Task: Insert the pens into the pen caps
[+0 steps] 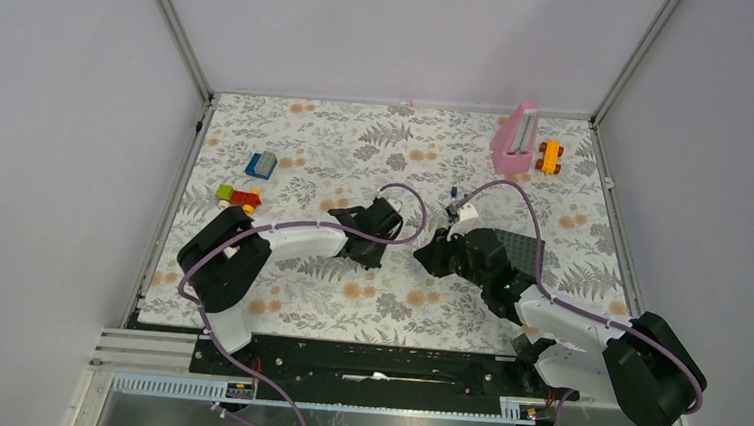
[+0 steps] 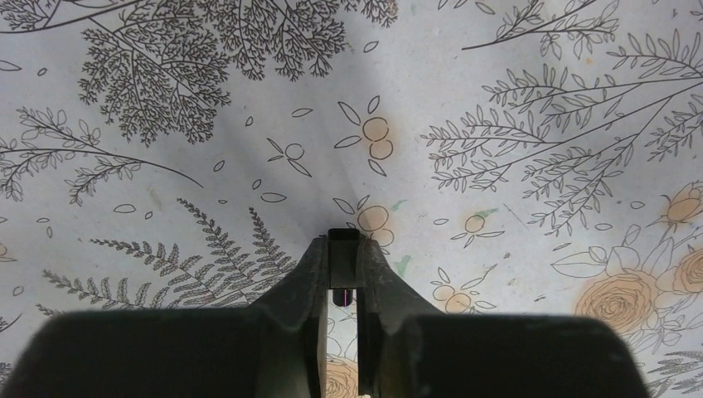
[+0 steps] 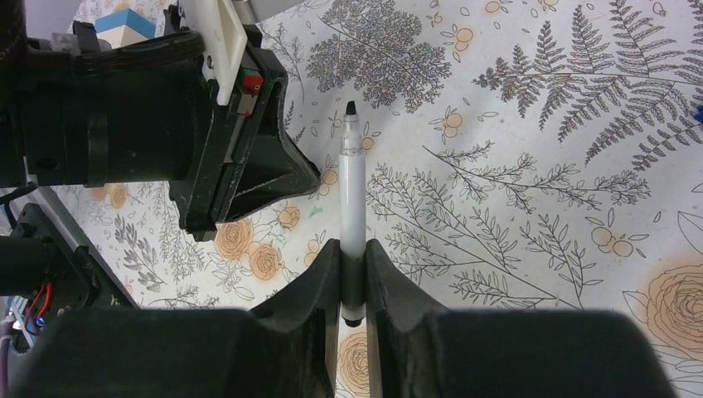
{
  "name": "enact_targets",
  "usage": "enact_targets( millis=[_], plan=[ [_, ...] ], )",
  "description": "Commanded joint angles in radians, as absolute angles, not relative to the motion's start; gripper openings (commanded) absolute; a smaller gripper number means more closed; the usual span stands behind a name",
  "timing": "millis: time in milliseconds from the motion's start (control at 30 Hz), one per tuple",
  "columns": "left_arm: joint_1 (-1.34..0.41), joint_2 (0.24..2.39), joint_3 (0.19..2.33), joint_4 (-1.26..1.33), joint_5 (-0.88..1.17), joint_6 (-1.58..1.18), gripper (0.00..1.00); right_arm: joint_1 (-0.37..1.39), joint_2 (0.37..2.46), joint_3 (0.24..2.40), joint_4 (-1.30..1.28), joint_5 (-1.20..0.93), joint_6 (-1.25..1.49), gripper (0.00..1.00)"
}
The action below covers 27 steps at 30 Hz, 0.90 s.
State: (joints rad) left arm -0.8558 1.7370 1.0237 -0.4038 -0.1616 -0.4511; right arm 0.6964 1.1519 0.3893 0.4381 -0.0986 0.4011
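Observation:
My right gripper (image 3: 352,264) is shut on the lower barrel of a white pen (image 3: 351,186). The pen's bare black tip points away from the wrist, above the floral cloth. My left gripper (image 2: 344,264) is shut on a short black pen cap (image 2: 344,249), pinched upright between its fingertips just over the cloth. In the right wrist view the left gripper (image 3: 305,176) hangs just left of the pen, apart from it. From above, the left gripper (image 1: 370,251) and the right gripper (image 1: 423,257) face each other at mid-table. No other pens or caps can be made out.
A blue block (image 1: 262,165) and a red, yellow and green brick toy (image 1: 238,197) lie at the left. At the back right stand a pink holder (image 1: 515,140) and an orange toy (image 1: 550,156). A grey plate (image 1: 529,250) lies under the right arm. A small blue-tipped thing (image 1: 453,192) sits behind it.

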Motion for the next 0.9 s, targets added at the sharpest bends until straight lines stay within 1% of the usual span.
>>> enact_targets(
  millis=[0, 100, 300, 400, 667, 767, 867],
  plan=[
    [-0.851, 1.712, 1.031, -0.428, -0.184, -0.471, 0.0, 0.682, 1.124, 0.386, 0.479, -0.095, 0.416, 0.0],
    [-0.851, 1.646, 1.002, -0.387, -0.18, -0.486, 0.0, 0.674, 1.116, 0.381, 0.479, -0.093, 0.429, 0.0],
    [-0.851, 1.467, 0.93, -0.312, -0.231, -0.509, 0.0, 0.63, 1.1, 0.368, 0.506, -0.187, 0.442, 0.0],
    [-0.851, 1.339, 0.875, -0.259, -0.265, -0.509, 0.0, 0.617, 1.096, 0.365, 0.546, -0.253, 0.446, 0.0],
    [-0.85, 0.945, 0.694, -0.054, -0.322, -0.501, 0.0, 0.619, 1.064, 0.468, 0.583, -0.407, 0.486, 0.0],
    [-0.851, 0.79, 0.646, 0.032, -0.313, -0.498, 0.0, 0.62, 1.021, 0.475, 0.651, -0.421, 0.509, 0.0],
    [-0.851, 0.699, 0.641, 0.068, -0.333, -0.524, 0.0, 0.632, 0.989, 0.509, 0.654, -0.439, 0.505, 0.0]
  ],
)
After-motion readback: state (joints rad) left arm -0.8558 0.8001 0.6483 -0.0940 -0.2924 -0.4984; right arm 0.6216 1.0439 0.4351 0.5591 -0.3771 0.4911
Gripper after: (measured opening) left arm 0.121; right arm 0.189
